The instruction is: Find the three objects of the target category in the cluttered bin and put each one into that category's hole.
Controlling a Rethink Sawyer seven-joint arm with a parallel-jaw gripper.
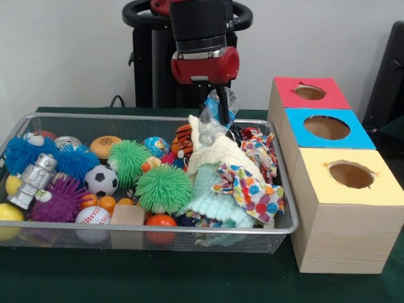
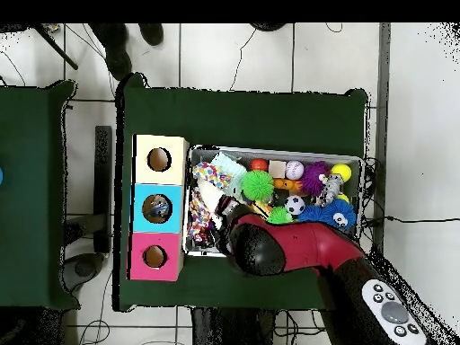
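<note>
the wire mesh bin (image 1: 158,237) sits closest, its front rim running across the green table (image 1: 189,278). just behind that rim lie a baseball (image 1: 92,216), a pale wooden block (image 1: 128,215) and an orange ball (image 1: 161,221), with a yellow ball (image 1: 9,213) at the left corner. a silver toy robot (image 1: 33,180) leans against a purple spiky ball (image 1: 60,201), and a blue fuzzy ball (image 1: 28,153) lies behind it. a small soccer ball (image 1: 100,180) rests between them and two green spiky balls (image 1: 163,187), the second one further back. the right half of the bin is heaped with cloth: a mint-green towel (image 1: 211,199), a cream one (image 1: 218,153) and polka-dot fabric (image 1: 252,189), with a striped tiger toy (image 1: 183,140) peeking out at the back.

to the right of the bin stands a row of three wooden boxes, each with a round hole on top: yellow box (image 1: 344,183) nearest, blue box (image 1: 328,128) in the middle, red box (image 1: 309,93) farthest. in the overhead view something lies inside the blue box's hole.

the gripper (image 1: 218,110) hangs over the rear right part of the bin, above the cloth heap, clenched on a crumpled clear plastic bottle (image 1: 213,123) that is lifted off the pile. the red arm (image 2: 287,247) covers that corner in the overhead view.
</note>
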